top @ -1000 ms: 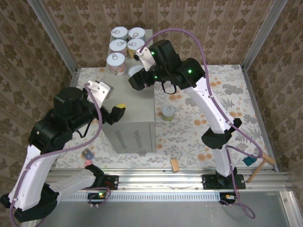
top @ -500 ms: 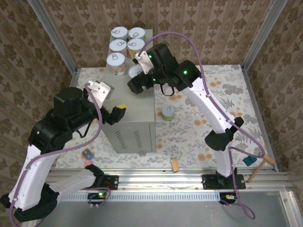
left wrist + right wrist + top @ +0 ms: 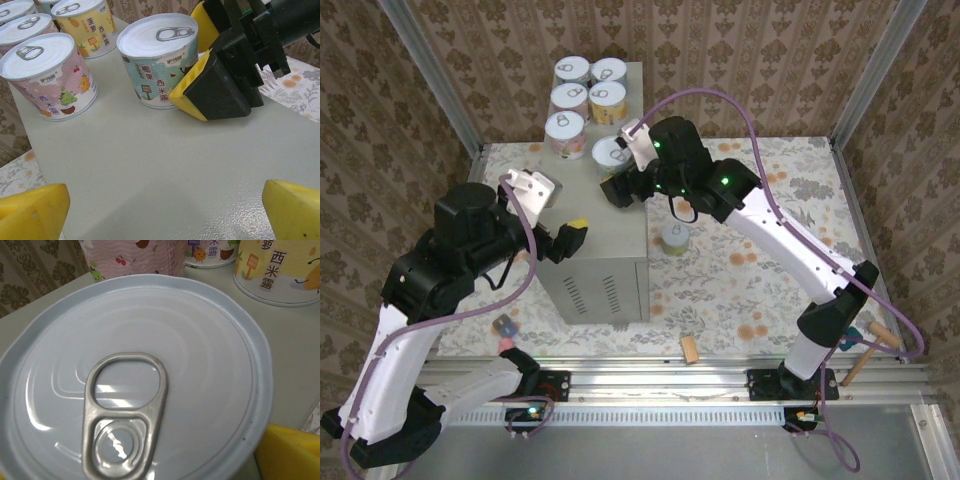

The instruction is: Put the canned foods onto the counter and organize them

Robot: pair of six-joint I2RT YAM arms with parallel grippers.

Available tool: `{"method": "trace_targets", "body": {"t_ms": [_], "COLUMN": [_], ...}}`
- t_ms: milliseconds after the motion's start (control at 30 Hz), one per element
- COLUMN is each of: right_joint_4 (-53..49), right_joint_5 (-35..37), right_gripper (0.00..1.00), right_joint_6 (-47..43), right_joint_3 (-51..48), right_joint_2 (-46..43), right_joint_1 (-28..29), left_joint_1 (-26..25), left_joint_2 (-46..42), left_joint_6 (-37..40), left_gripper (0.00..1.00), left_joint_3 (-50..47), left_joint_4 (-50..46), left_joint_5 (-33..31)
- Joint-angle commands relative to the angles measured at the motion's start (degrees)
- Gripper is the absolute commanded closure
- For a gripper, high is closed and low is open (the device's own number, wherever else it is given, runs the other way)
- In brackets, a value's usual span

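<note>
Right arm has drawn back toward mid-frame, uncovering the pale blue can (image 3: 611,151), which stands on the grey surface (image 3: 605,250). Low and left of centre, the left pincer (image 3: 570,238) hangs spread and empty at the surface's left edge. Higher up, the right pincer (image 3: 613,190) is spread, one pad just beside that can. A sideways swing could knock it into the pink can (image 3: 565,130). One last can (image 3: 673,238) sits on the floral floor, right of centre, near the box's wall, which may crowd the reach.
</note>
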Motion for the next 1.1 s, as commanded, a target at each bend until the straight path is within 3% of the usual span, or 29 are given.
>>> {"method": "trace_targets", "body": {"t_ms": [0,500,1067], "right_joint_4": [8.0,14.7,16.1], "right_joint_5": [1.8,4.1,8.4], "right_gripper": [0.09,0.23,0.26], "right_joint_6": [0.5,0.9,0.6], "right_joint_3": [-2.9,-5.0,-1.5], "right_joint_2": [-1.7,0.4,7.0], "right_joint_1": [0.3,0.2,-1.3], "left_joint_1": [0.4,0.5,0.6], "left_joint_2": [-0.4,-1.0,-1.3], "left_joint_6": [-0.5,-0.4,-0.4], "left_gripper": [0.0,0.0,0.0], "left_joint_3": [0.6,-0.9,-0.5], "left_joint_4": [1.0,1.0,0.5], "left_joint_5": [0.5,-0.8,-1.3]}}
